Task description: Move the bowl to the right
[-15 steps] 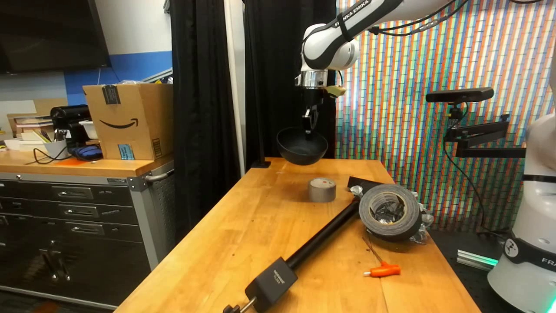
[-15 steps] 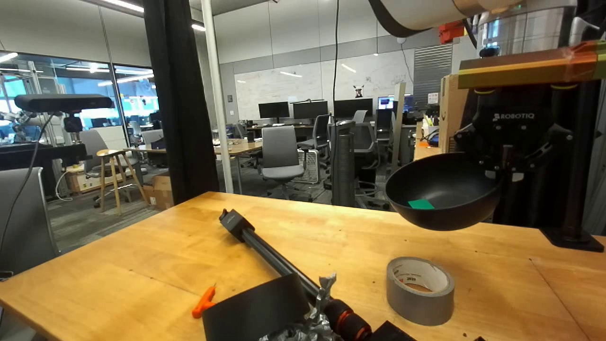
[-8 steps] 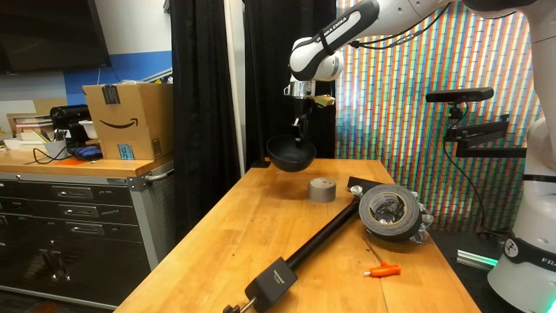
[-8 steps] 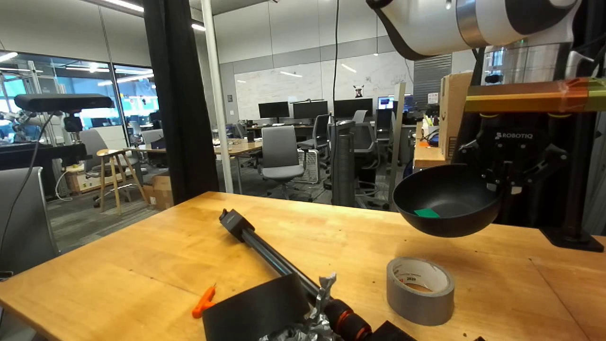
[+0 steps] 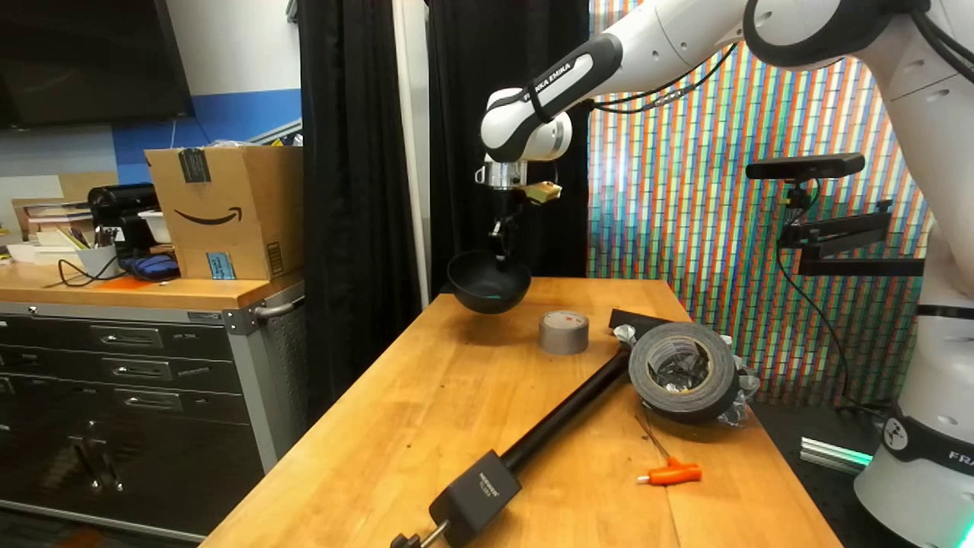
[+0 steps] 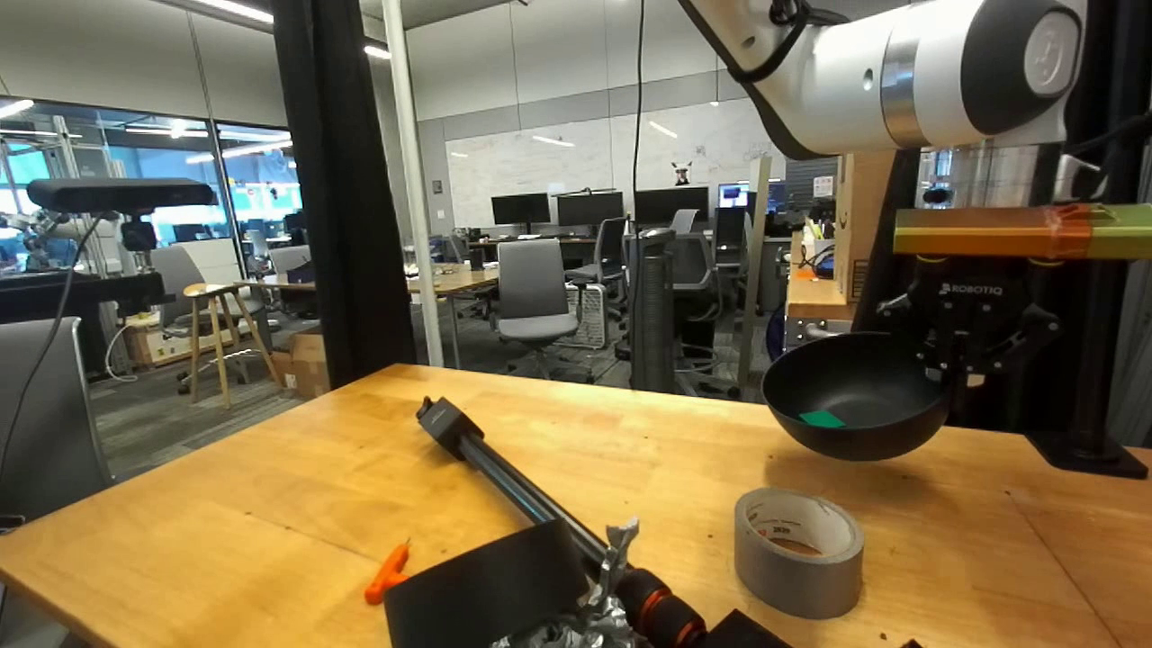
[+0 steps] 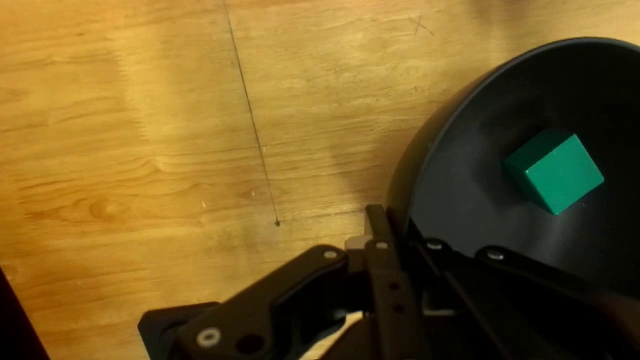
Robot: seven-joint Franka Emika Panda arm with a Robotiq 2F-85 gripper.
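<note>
Exterior views both show a honey-coloured wooden worktop (image 5: 426,411) with a white robot arm (image 5: 670,38) reaching over it; FRANKA EMIKA is lettered along one link, and the band at its base shows only FRA. In an exterior view, a cardboard box (image 5: 228,186) carries the printed Amazon smile and a blue label (image 5: 221,266) too small to read. A black pole (image 5: 567,409) lies on the worktop, its blocky end marked NEEWER above a line too small to tell. The gripper (image 6: 954,373), lettered ROBOTIQ, is clamped on the rim of the bowl (image 6: 868,387), one finger inside the wall and one outside. Round, smooth and black inside and out, with a thin rim and a faint sheen within, the bowl hangs clear of the worktop, open side up. A black tape roll (image 5: 689,409) is tilted near the pole; nearer the bowl, a grey duct tape roll (image 6: 796,576) lies flat, its inner printing unclear. An orange T-handle wrench (image 5: 673,474) lies on the worktop; a green block (image 7: 565,175) rests in the bowl.
</note>
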